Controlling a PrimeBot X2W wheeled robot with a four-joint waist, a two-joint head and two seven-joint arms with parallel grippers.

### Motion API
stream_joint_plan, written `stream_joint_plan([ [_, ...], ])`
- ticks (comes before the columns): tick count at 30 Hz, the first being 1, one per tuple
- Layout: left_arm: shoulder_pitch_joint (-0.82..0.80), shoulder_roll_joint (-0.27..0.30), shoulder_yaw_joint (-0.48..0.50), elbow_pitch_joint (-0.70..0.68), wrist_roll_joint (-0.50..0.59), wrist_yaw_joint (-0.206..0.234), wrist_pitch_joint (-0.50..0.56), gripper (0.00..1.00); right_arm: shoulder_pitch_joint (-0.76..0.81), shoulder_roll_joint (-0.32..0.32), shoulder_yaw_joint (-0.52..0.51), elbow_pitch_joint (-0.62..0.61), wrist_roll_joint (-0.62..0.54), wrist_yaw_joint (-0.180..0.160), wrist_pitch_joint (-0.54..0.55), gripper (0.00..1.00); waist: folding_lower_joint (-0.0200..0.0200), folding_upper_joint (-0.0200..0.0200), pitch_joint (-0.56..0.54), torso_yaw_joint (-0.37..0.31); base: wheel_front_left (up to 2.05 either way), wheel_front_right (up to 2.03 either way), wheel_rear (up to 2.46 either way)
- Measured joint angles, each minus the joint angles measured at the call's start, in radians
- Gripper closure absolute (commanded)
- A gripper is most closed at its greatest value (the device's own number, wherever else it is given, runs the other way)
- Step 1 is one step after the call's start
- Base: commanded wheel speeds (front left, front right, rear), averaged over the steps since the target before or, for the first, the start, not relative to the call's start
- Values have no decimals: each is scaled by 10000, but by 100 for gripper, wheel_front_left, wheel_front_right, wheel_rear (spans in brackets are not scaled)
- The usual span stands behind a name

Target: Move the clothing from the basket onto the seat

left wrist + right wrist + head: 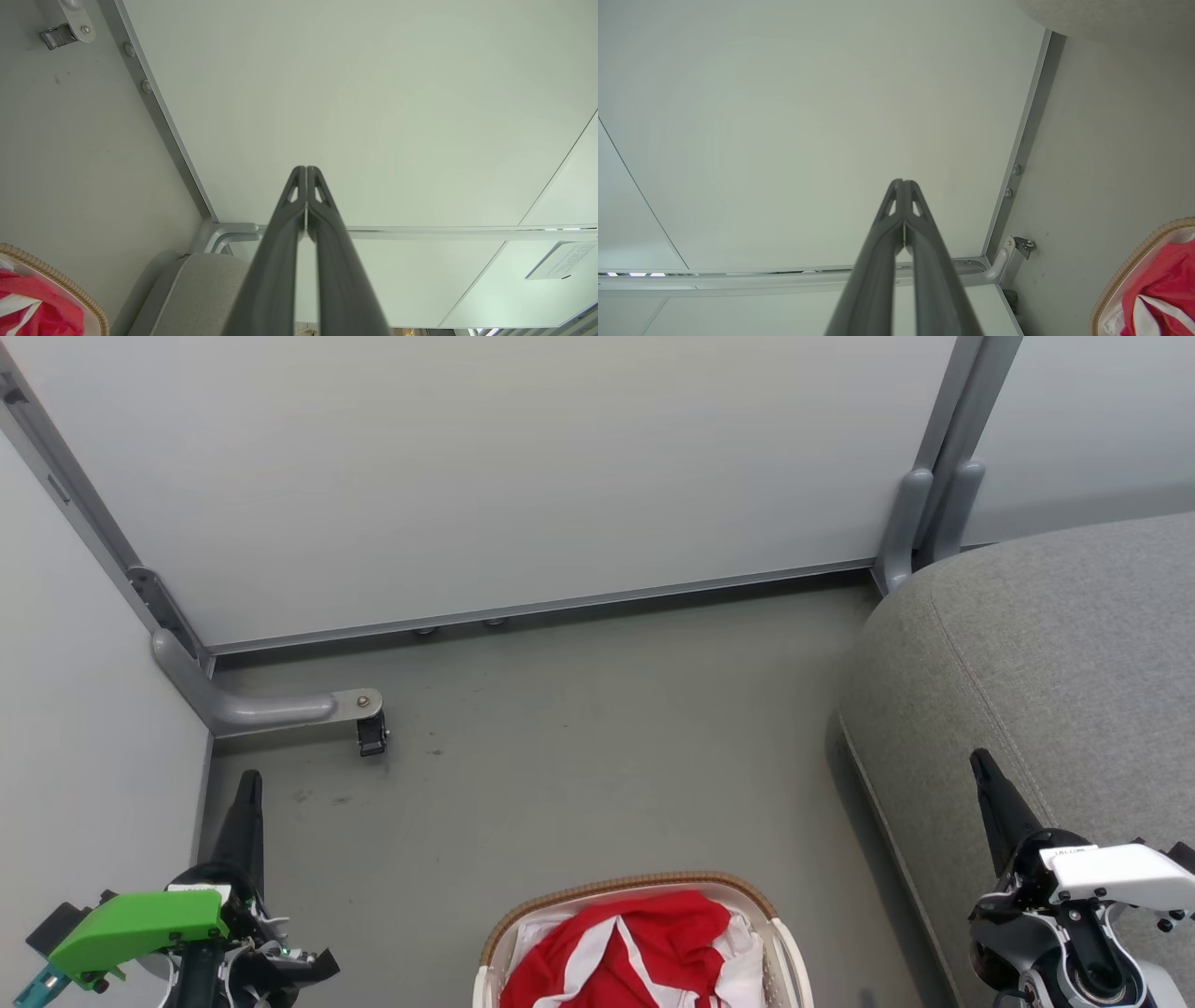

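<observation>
Red clothing with white stripes point(635, 947) lies piled in the cream basket with a brown woven rim point(569, 900) at the bottom centre of the head view. The grey sofa point(1055, 653) fills the right side. My left gripper point(248, 784) stands at the lower left, shut and holding nothing, well left of the basket. Over the sofa's front edge at the lower right, my right gripper point(980, 765) is also shut and holds nothing. In the left wrist view the fingertips point(306, 175) meet, with the basket rim point(56, 280) at the lower left. The right wrist view shows closed fingertips point(902, 186) and clothing point(1164, 289).
Pale partition panels point(485, 467) wall the back and left, with grey metal posts point(934, 504) and a bracket foot with a caster point(372, 735). Grey floor point(597, 737) lies open between basket, wall and sofa.
</observation>
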Motion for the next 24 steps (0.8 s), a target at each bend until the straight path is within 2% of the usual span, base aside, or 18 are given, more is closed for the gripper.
stream_joint_plan([
  [22, 0, 0, 0, 0, 0, 0, 0, 100, 0, 0, 0, 0, 0, 0, 0, 100, 0, 0, 0, 0, 0, 0, 0],
  [23, 15, -6, -4, 52, 2, 2, -10, 0, 5, 15, 0, 50, -2, 0, 0, 0, 0, 0, 0, 0, 0, 0, 0],
  [24, 58, -21, -10, 159, 2, 4, -10, 0, 33, 44, 10, 150, -4, -2, 0, 0, 0, 0, 0, 0, 0, 0, 0],
])
